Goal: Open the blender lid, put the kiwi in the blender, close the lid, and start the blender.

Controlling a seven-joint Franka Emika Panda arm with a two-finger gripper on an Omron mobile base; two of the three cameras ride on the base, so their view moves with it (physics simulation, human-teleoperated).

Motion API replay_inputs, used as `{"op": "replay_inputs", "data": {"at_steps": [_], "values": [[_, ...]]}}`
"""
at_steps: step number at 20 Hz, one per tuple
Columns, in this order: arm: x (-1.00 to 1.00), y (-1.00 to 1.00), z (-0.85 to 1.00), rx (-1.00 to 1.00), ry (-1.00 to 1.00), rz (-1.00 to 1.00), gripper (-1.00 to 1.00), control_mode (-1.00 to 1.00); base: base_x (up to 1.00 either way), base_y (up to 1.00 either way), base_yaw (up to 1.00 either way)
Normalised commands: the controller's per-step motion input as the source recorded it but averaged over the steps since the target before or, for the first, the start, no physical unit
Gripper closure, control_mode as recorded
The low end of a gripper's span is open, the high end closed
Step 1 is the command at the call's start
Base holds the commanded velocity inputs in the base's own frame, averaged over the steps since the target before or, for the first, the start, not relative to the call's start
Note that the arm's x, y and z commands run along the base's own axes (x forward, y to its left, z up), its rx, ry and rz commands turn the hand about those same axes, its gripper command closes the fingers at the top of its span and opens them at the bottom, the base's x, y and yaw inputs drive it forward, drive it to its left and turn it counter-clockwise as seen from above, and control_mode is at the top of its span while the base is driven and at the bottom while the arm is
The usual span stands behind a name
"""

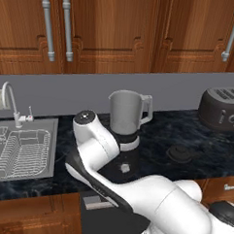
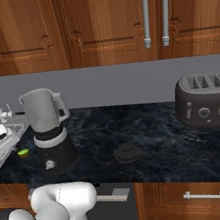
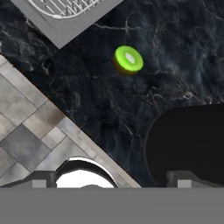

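Robot jaws spread wide above the dark marble counter [image 3: 87,100].
Lime-green round kiwi [image 3: 128,59] lies ahead; centre over it before descending.

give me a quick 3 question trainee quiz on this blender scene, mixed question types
1. True or false: the blender lid sits on the blender jar.
2. The kiwi lies on: A) the sink B) the counter C) inside the jar.
3. Fill in: the gripper jaws are ____.

Key:
1. False; the lid lies on the counter, between the blender and the toaster.
2. B, between sink and blender base.
3. Open, holding nothing.
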Motion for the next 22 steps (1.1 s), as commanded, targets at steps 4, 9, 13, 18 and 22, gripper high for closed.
{"op": "replay_inputs", "data": {"at_steps": [4,9,13,18,22], "values": [[0.11,0.06,-0.01,-0.08,0.0,0.02,-1.0,-1.0,0.0,0.0,0.0],[0.22,0.09,-0.22,-0.08,0.0,0.0,-1.0,-1.0,0.0,0.0,0.0],[0.17,0.18,-0.25,-0.08,0.01,0.0,-1.0,-1.0,0.0,0.0,0.0],[0.15,0.05,-0.13,-0.05,0.0,0.01,-1.0,-1.0,0.0,0.0,0.0],[0.11,0.0,-0.04,-0.04,0.0,0.07,-1.0,-1.0,0.0,0.0,0.0]]}}
